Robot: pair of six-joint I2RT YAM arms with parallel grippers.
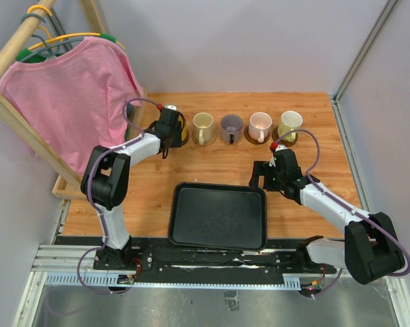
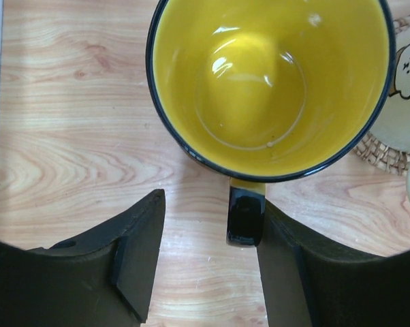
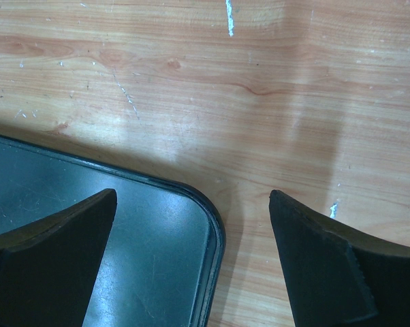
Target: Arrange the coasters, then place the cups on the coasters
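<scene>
In the left wrist view a yellow cup (image 2: 270, 82) with a black rim stands upright on the wood. Its black handle (image 2: 246, 214) sits between the fingers of my left gripper (image 2: 208, 225), close against the right finger (image 2: 287, 272) and well apart from the left one; the jaws are open. Along the back stand the cream cup (image 1: 203, 127), grey-purple cup (image 1: 231, 127), pink cup (image 1: 260, 124) and yellow-green cup (image 1: 290, 123), with brown coasters (image 1: 251, 139) peeking from under the last two. A tan woven coaster (image 2: 381, 153) lies under the cream cup. My right gripper (image 3: 191, 197) hangs open over the tray's corner.
A black rectangular tray (image 1: 218, 218) lies at the front middle, its rounded corner (image 3: 215, 235) under my right gripper. A pink shirt (image 1: 69, 95) hangs on a wooden rack at the left, beside my left arm. Grey walls close the back and right.
</scene>
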